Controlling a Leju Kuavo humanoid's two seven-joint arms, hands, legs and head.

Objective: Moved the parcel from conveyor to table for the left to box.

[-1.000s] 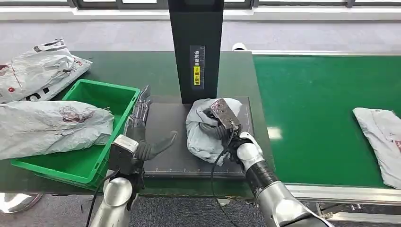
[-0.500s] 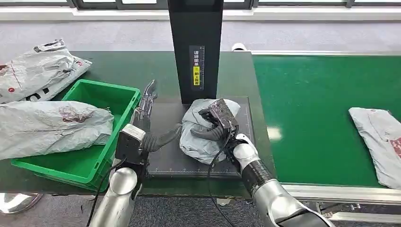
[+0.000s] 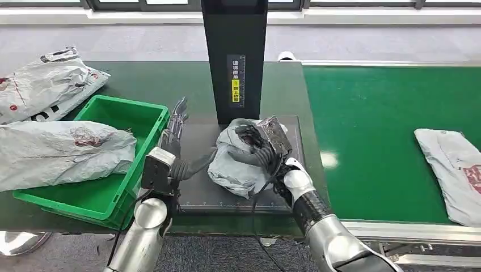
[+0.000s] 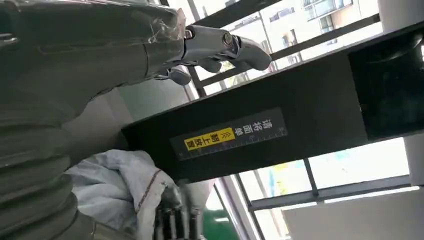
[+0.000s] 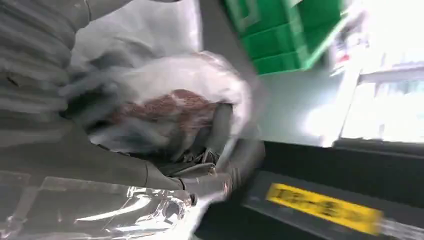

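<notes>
the right hand (image 3: 266,148) has its fingers (image 3: 249,156) curled on the grey parcel (image 3: 233,164), which lies on the dark mat (image 3: 198,187) of the desk (image 3: 153,79); the left hand (image 3: 173,153), fingers spread, touches its side. the soft bag may slip or snag at release, missing the green box (image 3: 93,195).

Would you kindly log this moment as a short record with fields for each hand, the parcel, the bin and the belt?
right hand: grips the parcel
parcel: grey bag, on the dark mat before the black post
left hand: fingers apart, thumb at the parcel's edge, contact unclear
bin: green, one grey bag lying across it
belt: green, another grey bag at its far right
</notes>
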